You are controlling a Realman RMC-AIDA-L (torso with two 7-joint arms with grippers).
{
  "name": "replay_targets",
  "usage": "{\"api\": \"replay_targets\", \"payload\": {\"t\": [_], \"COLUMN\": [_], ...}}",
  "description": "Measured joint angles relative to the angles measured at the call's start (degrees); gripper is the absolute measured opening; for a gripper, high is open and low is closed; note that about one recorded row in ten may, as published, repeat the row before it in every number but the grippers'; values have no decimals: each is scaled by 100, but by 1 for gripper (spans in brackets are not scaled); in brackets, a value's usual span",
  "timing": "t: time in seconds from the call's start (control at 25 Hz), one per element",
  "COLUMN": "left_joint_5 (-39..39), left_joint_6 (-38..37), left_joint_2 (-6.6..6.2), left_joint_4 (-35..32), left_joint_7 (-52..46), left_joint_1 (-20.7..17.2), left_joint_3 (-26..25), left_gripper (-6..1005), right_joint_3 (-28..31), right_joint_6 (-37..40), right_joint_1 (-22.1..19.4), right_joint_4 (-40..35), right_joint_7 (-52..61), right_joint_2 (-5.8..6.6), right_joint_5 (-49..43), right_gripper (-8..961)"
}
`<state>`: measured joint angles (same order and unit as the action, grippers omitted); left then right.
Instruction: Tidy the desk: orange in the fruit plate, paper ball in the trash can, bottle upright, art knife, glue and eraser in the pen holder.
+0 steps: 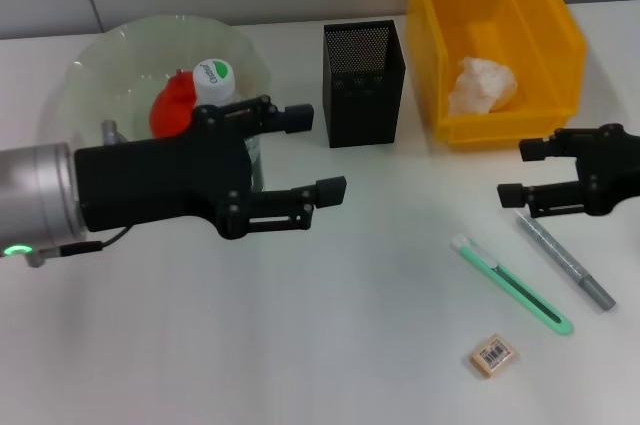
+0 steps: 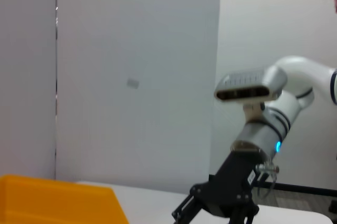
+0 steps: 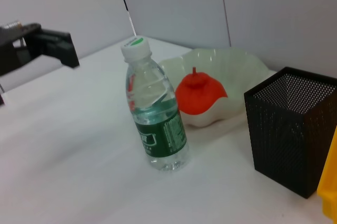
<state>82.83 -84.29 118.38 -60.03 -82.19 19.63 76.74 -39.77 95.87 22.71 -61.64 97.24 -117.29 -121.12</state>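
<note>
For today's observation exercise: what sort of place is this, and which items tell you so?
Probably an office desk set up for a tidying test: a white table by plain partition walls, with a black mesh pen holder, an eraser and a yellow trash can holding a paper ball.

Light is bright, even and diffuse, falling from above; shadows on the white table are faint and soft-edged, a pale one under the left claw, another beside the pen holder; the bin glows saturated yellow with no hard glare; in the right wrist view the bottle shows small highlights and stands sharp; the left wrist view looks flatter and slightly soft.
</note>
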Motion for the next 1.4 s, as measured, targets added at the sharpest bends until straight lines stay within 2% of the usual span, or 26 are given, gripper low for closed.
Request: {"api": "replay_targets", "payload": {"t": [0.12, 0.2, 0.44, 0.6, 0.8, 1.2, 1.4], "left_joint_5": [33, 42, 95, 184, 197, 200, 199], "left_joint_6": [-6, -10, -17, -26, -28, -85, -91], "left_joint_2": [-9, -16, -16, -9, 3, 10, 10], "left_joint_4": [629, 856, 921, 977, 1059, 1089, 1090], "left_joint_7": [242, 365, 630, 644, 650, 659, 688], "left_joint_1": [257, 342, 274, 239, 227, 173, 173], "left_joint_3": [-82, -87, -2, -1, 22, 138, 146], "left_gripper": [808, 808, 808, 808, 808, 808, 808], "right_joint_3": [-25, -144, -726, -1335, -1726, -3010, -3219], "right_joint_6": [-8, -6, -7, 79, 227, 314, 271], "right_joint_1": [124, 349, 759, 1222, 1426, 1722, 1740], "right_joint_4": [-144, -467, -969, -1096, -1097, -1041, -1040], "right_joint_7": [274, 749, 1787, 2637, 2928, 3705, 3852], "right_joint_2": [-27, -80, -108, -103, -123, -162, -174], "right_joint_5": [-236, -728, -1711, -2691, -3084, -3534, -3558], "right_gripper": [823, 823, 823, 823, 823, 823, 823]}}
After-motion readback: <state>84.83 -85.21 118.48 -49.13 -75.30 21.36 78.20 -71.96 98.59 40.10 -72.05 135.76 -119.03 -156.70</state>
